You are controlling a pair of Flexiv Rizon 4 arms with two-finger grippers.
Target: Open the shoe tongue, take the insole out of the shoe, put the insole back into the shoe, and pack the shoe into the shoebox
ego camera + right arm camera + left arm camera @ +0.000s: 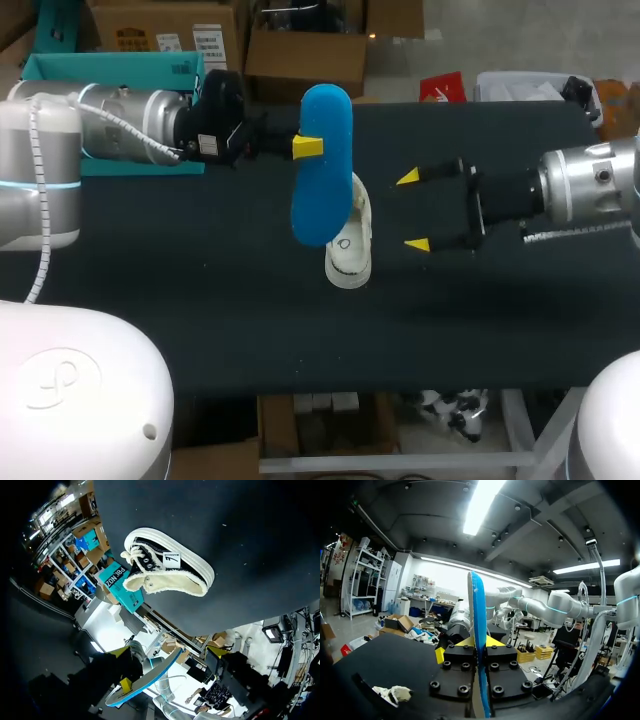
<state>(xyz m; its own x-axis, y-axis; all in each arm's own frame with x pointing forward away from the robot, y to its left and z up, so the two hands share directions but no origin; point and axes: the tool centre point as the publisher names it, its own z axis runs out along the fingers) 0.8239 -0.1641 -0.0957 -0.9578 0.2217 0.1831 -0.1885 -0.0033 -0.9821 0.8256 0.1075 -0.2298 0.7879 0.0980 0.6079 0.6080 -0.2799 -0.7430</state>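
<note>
A robotics lab: several robot arms [559, 607], shelving [362, 577], cardboard boxes [305, 55].

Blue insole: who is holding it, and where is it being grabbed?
The left gripper pinches the blue insole by its flat sides, near one end. The right gripper is open and holds nothing.

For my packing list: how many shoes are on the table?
1. The shoe lies at the table's middle, partly covered in the head view by the blue insole in the left gripper. No other shoe shows.
</note>
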